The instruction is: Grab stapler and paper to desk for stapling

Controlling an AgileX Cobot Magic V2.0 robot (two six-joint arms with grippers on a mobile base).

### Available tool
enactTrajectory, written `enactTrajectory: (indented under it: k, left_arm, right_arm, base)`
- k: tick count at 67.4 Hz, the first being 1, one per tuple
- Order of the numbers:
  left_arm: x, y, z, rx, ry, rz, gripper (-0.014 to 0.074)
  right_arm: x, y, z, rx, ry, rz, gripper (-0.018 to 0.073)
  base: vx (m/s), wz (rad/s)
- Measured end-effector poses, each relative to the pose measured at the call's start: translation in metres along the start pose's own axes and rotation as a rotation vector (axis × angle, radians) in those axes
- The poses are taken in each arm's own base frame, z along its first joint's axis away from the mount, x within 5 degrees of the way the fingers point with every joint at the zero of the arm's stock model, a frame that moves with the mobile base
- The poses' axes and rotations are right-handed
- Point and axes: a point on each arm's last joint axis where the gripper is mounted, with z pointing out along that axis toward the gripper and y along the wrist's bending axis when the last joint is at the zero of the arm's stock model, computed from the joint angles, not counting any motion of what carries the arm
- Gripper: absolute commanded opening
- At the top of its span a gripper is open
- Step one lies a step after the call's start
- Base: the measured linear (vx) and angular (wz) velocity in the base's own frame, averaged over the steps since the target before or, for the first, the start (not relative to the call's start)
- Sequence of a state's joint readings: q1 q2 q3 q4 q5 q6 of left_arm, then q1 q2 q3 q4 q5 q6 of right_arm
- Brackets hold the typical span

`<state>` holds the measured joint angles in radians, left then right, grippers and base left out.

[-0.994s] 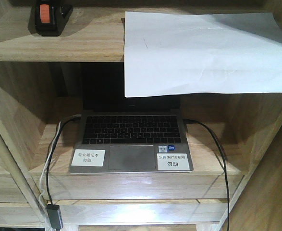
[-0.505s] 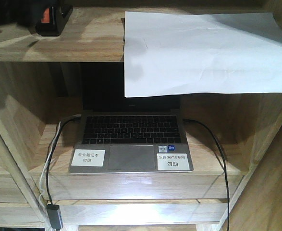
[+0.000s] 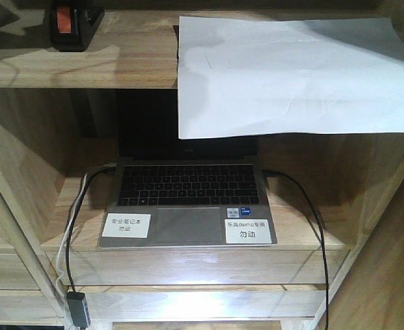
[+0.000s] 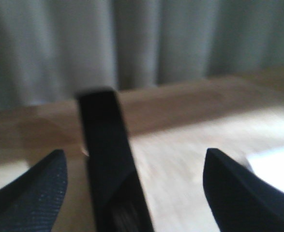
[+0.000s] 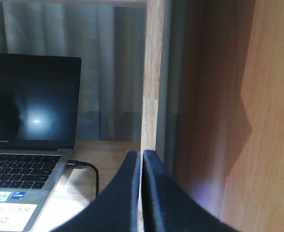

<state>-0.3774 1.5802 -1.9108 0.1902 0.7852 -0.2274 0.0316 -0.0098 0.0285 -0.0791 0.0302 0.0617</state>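
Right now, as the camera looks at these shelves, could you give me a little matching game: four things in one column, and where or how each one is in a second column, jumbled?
Things:
1. stapler
2. paper
3. laptop
4. right gripper

Places or states:
A. lid up, on the lower shelf
B. shut, fingers pressed together
C. draped over the front edge of the upper shelf
D. on the upper shelf, at the left of the front view

Pairs: 1-D, 2-C, 3-A, 4-B.
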Motion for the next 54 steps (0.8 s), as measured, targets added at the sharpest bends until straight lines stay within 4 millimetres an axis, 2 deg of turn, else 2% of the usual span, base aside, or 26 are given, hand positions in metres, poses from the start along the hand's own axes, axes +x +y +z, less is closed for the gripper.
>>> enactTrajectory:
  k: [16, 28, 34, 41, 48, 54]
  left_arm:
    - [0.005, 0.0, 0.031, -0.037, 0.118, -0.02, 0.0559]
    - [0.014, 0.014, 0.053, -0.073, 0.194, -0.076, 0.0549]
    - [0.017, 0.015, 0.057, -0.053, 0.209, -0.073, 0.0517]
    - [0.017, 0.012, 0.057, -0.01, 0.216, -0.046, 0.0437]
    - [0.017, 0.01, 0.058, 0.011, 0.219, -0.039, 0.0288]
    - [0.017, 0.01, 0.057, 0.011, 0.222, -0.034, 0.0113]
  right_arm:
    - [0.0, 0.0, 0.0, 0.0, 0.0, 0.0, -0.0009]
    - [0.0, 0.0, 0.0, 0.0, 0.0, 0.0, -0.0009]
    - [0.0, 0.0, 0.0, 0.0, 0.0, 0.0, -0.0009]
    - [0.0, 0.0, 0.0, 0.0, 0.0, 0.0, -0.0009]
    - [0.0, 0.0, 0.0, 0.0, 0.0, 0.0, -0.0009]
    - [0.0, 0.0, 0.0, 0.0, 0.0, 0.0, -0.0009]
  base:
    - [0.0, 0.0]
    - [0.0, 0.0]
    - [0.0, 0.0]
    - [0.0, 0.0]
    - [0.0, 0.0]
    - [0.0, 0.0]
